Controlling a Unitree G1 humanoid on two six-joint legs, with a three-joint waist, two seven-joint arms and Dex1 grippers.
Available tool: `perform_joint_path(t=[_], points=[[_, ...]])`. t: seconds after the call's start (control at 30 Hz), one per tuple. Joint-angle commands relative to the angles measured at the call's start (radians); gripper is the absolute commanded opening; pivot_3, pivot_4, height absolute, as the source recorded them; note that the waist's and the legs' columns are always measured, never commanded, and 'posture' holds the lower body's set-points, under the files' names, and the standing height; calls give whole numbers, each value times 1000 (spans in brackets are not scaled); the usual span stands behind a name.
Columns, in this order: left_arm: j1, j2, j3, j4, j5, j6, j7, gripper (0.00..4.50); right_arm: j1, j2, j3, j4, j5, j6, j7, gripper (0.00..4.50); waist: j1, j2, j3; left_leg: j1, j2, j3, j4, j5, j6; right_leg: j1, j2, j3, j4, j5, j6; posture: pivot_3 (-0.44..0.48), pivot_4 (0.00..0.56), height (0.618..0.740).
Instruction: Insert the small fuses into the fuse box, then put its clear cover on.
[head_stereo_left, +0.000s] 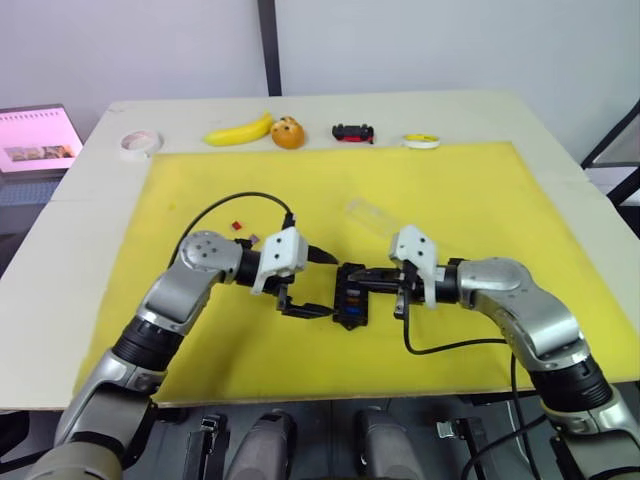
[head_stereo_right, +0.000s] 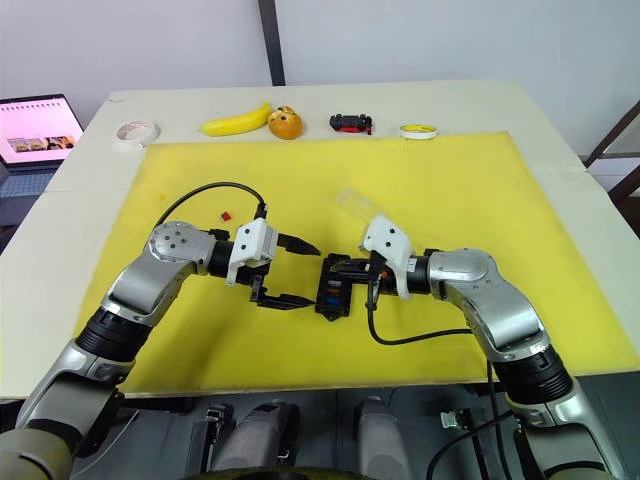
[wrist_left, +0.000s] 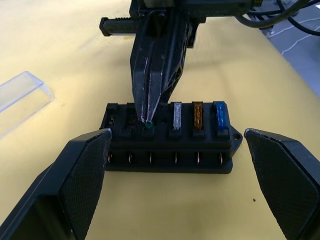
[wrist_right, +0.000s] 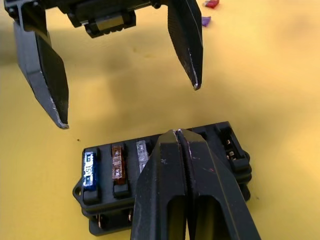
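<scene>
The yellow mat (head_stereo_left: 450, 200) carries the fuse box (wrist_left: 170, 142), mid-front. Left gripper (head_stereo_left: 318, 283) spread wide beside it; right gripper (wrist_left: 148, 119) pressed together on a green fuse (wrist_left: 148, 131) — 3 fuses (wrist_left: 197, 116) seated, clear cover (wrist_left: 20, 97) nearby.

This looks like a robotics lab or test room set up for manipulation trials, not a home or shop. A plain pale table (head_stereo_left: 60, 260) fills the middle of the frame, covered by a large yellow mat (head_stereo_left: 450, 200) serving as a work surface. Along the mat's far edge, at the upper centre, sits an unrelated row of props: a roll of tape (head_stereo_left: 139, 144), a banana (head_stereo_left: 240, 130), an orange round object (head_stereo_left: 288, 132), a small black-and-red toy car (head_stereo_left: 353, 132) and a yellow-and-white disc (head_stereo_left: 421, 141). At the upper left a laptop (head_stereo_left: 38, 140) stands open. Bare grey wall panels (head_stereo_left: 450, 50) close the top of the frame
</scene>
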Motion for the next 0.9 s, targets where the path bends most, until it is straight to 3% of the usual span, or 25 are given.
perform_joint_path(t=[0.03,0.27,0.5,0.6,0.7,0.83,0.9], points=[[-11,0,14,-11,-3,-24,-2,4500,23,-21,37,7,-39,28,-16,49,0,0,-1,0,0,0,0,0,0,0,0,0,0,0,0,0,150,740],[26,21,57,-45,-34,21,31,4500,2,8,-75,-69,100,109,-28,49,1,-1,-1,1,0,0,0,0,0,1,0,0,0,0,0,0,150,740],[240,98,278,-215,-170,232,177,4500,96,-102,-377,-209,241,219,-73,49,3,-1,-1,0,0,-1,-1,0,0,0,0,0,0,0,0,0,150,740],[361,99,427,-270,-230,332,306,4500,209,-180,-520,-206,233,213,-67,852,9,-1,-1,0,0,-1,-1,-3,4,1,-1,0,-1,0,0,0,150,740],[472,119,586,-337,-320,437,379,4500,289,-241,-618,-180,211,176,-58,2326,12,-1,-1,0,0,0,0,-3,5,1,-1,1,-1,0,0,0,150,740],[661,190,796,-375,-388,505,371,4500,372,-285,-741,-136,205,164,-42,4359,5,0,-1,2,1,0,-1,-3,5,1,0,1,0,0,0,0,150,740],[711,212,868,-364,-421,533,376,4500,416,-295,-773,-135,203,153,-30,4442,5,0,-1,2,1,1,-2,-3,5,1,0,2,0,0,0,0,150,740]])
